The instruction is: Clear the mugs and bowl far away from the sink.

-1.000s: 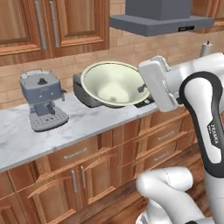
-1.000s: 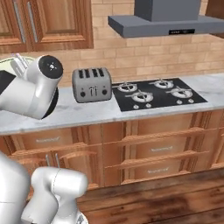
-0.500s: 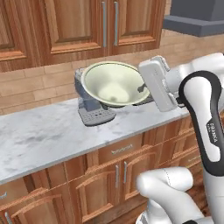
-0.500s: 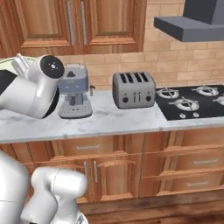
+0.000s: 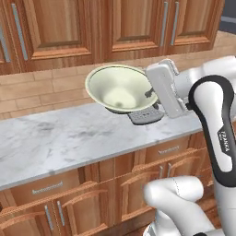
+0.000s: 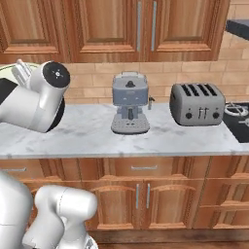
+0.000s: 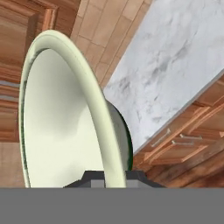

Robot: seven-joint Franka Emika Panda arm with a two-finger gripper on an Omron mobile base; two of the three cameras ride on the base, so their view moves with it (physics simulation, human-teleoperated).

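The pale cream bowl [image 5: 117, 87] hangs tilted above the marble counter [image 5: 60, 136], its inside facing the left base camera. My gripper [image 5: 150, 93] is shut on the bowl's right rim. In the hand view the bowl [image 7: 61, 122] stands on edge just ahead, its rim caught between my gripper's [image 7: 106, 176] two dark tips. A sliver of the bowl's rim [image 6: 7, 69] peeks out behind my arm in the right base view. The mugs and the sink are out of view.
A grey coffee machine [image 6: 129, 102] stands on the counter just behind and below the bowl, its base [image 5: 145, 116] showing under it. To its right are a silver toaster [image 6: 197, 103] and the edge of a stove [image 6: 238, 111]. Wooden cabinets [image 5: 120, 27] hang above.
The whole scene has slid to the right in both base views, so the base has driven left along the counter. The bowl stays in my gripper in the same pose.
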